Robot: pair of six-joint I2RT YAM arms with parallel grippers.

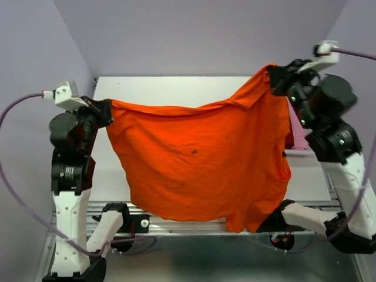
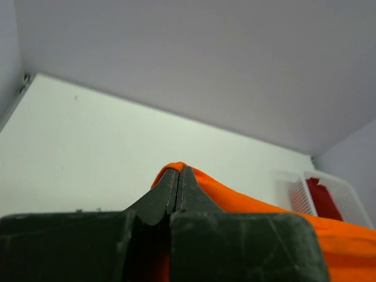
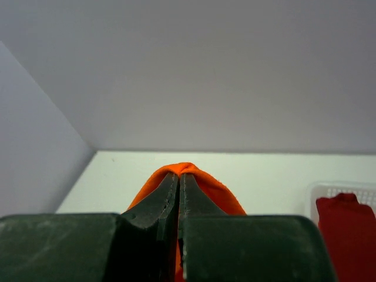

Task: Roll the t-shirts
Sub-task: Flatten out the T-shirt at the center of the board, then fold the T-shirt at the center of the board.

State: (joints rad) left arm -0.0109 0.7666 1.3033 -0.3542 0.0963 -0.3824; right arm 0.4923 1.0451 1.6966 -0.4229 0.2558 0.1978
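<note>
A bright orange t-shirt [image 1: 194, 164] hangs spread in the air between both arms, its lower edge drooping past the table's near edge. My left gripper [image 1: 107, 108] is shut on its left upper corner, and in the left wrist view the orange cloth [image 2: 247, 200] pokes out past the closed gripper [image 2: 178, 170]. My right gripper [image 1: 274, 76] is shut on the right upper corner, held higher; the orange cloth [image 3: 214, 189] wraps its closed tips [image 3: 179, 175]. A dark red t-shirt [image 3: 346, 235] lies in the basket. A pale pink one [image 1: 296, 132] shows behind the right arm.
The white table [image 1: 170, 88] lies beneath the hanging shirt, with lilac walls on three sides. A white mesh basket [image 2: 305, 182] stands at the table's right side, partly hidden by the right arm in the top view.
</note>
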